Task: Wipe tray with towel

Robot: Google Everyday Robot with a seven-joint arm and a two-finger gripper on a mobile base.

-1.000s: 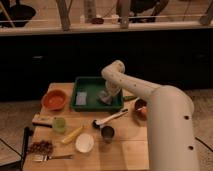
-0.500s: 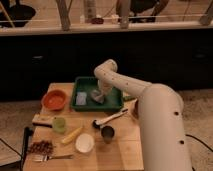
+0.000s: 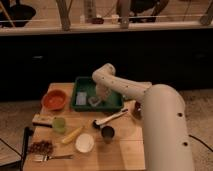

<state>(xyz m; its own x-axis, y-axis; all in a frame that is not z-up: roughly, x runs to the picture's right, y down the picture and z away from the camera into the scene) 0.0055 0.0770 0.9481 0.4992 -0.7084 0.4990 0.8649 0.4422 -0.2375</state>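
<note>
The green tray [image 3: 116, 102] lies at the back of the wooden table. Inside it, near the middle, is the small light grey towel [image 3: 93, 102]. My gripper [image 3: 100, 98] reaches down into the tray from the white arm and holds the towel, moving it across the tray. A flat pale blue-white pad [image 3: 81, 98] lies in the tray's left part.
An orange bowl [image 3: 54, 99] stands left of the tray. In front are a green cup [image 3: 59, 124], a banana [image 3: 72, 134], a white bowl [image 3: 84, 142], a dark metal cup [image 3: 107, 133], a black-handled utensil [image 3: 109, 120], a fork [image 3: 52, 157] and a red-brown bowl [image 3: 137, 110] at the right.
The arm has swung left across the tray, and the towel has slid left with it, from the tray's right part to its middle.
</note>
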